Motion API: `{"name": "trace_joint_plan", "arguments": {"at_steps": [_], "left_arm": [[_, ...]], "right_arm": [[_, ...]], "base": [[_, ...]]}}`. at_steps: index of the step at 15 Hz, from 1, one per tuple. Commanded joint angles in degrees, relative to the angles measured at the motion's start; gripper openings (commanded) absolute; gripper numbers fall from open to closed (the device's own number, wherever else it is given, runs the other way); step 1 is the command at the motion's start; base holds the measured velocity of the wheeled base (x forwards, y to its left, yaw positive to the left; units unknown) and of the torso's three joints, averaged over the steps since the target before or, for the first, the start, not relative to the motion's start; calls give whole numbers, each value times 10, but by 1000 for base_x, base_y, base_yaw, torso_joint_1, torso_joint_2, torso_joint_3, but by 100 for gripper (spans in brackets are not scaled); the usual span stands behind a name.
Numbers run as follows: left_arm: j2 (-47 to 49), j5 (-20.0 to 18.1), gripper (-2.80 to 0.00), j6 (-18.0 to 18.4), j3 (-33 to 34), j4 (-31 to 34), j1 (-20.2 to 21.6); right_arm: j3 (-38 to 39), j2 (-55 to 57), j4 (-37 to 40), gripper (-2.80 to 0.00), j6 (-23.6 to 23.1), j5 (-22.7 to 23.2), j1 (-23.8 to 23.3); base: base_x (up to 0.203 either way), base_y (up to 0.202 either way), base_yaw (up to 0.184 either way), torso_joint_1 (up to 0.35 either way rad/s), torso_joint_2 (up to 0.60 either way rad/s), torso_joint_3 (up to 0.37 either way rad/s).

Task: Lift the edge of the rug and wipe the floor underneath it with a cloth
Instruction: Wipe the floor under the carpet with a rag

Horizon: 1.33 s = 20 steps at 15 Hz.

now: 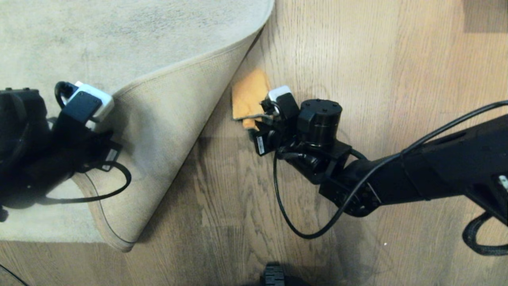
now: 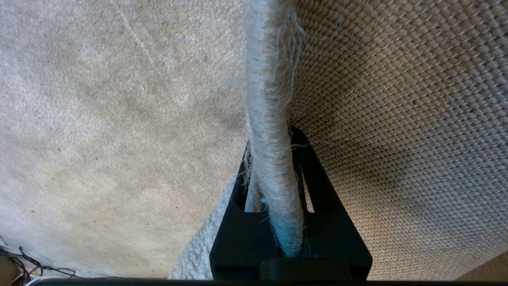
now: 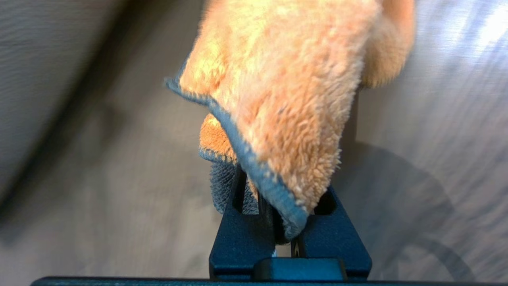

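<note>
The one rug edge, folded back with its woven backing up, looks heavy yet limp, best held at its bound border; the left claw pinches it there. One soft, light cloth lies on the bared floor beside the fold; the right claw clamps its trimmed corner.

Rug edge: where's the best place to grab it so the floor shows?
Probably right at the rug edge, fingers one each side, as the left gripper holds it now. It is thin and bound, and folding it back bares the floor.
</note>
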Motion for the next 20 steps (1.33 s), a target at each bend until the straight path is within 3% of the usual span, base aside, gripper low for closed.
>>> {"name": "trace_joint_plan", "arguments": {"at_steps": [1,7,12,20], "left_arm": [[0,1,-280,1,0,-2,0],[3,0,-280,1,1,-2,0],[2,0,-280,-5,1,-1,0],[2,0,-280,-5,8,-1,0]], "right_arm": [[31,-30,-3,-280,-1,1,28],[142,-21,-13,-280,0,-6,153],[162,84,-104,-280,2,-52,232],[128,224,-199,-280,6,-55,247]], "base": [[0,0,0,0,0,0],[0,0,0,0,0,0],[0,0,0,0,0,0],[0,0,0,0,0,0]]}}
